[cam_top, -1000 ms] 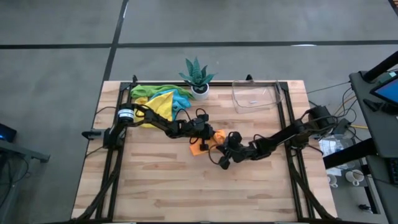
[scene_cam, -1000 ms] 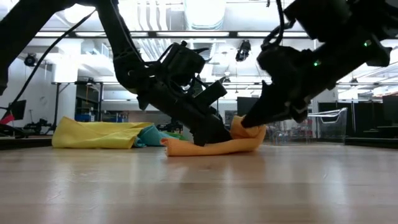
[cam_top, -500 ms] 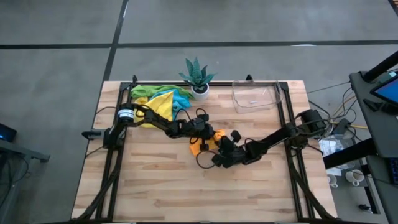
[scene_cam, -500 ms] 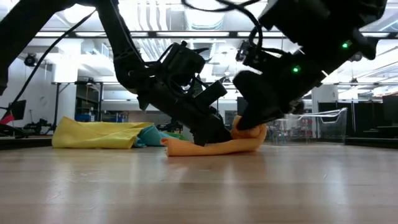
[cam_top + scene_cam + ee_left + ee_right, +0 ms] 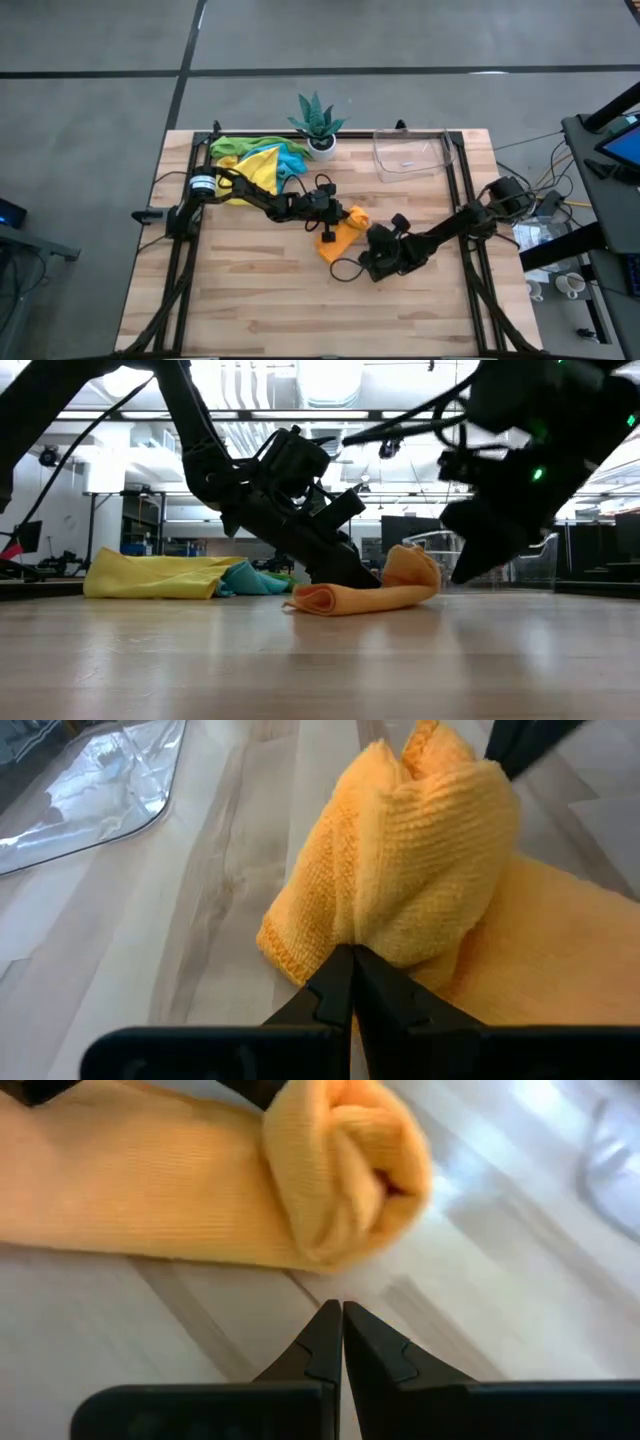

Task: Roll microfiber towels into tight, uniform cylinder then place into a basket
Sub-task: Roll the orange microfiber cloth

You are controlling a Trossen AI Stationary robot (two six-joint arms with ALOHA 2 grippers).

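Looking down on the desk (image 5: 250,300), I see the orange towel (image 5: 337,231) lying near the middle of the wooden top, partly rolled, one end bunched into a thick curl and the rest trailing flat. My left pincer (image 5: 352,982) has its fingers pressed together with the tips against the towel's folded edge; whether any cloth is caught between them I cannot tell. My right pincer (image 5: 341,1342) is closed too, holding nothing, and sits just clear of the rolled end, low over bare wood on the near side of the towel.

Behind the left arm, at the far left of the desk, the other towels (image 5: 255,160) lie in a loose heap of yellow, green and light blue. A spiky green plant in a white pot (image 5: 318,124) stands at the far edge beside that heap, between it and the clear plastic basket (image 5: 412,155). That basket sits at the far right corner, well apart from the orange towel, with the right arm stretching across the desk just in front of it.
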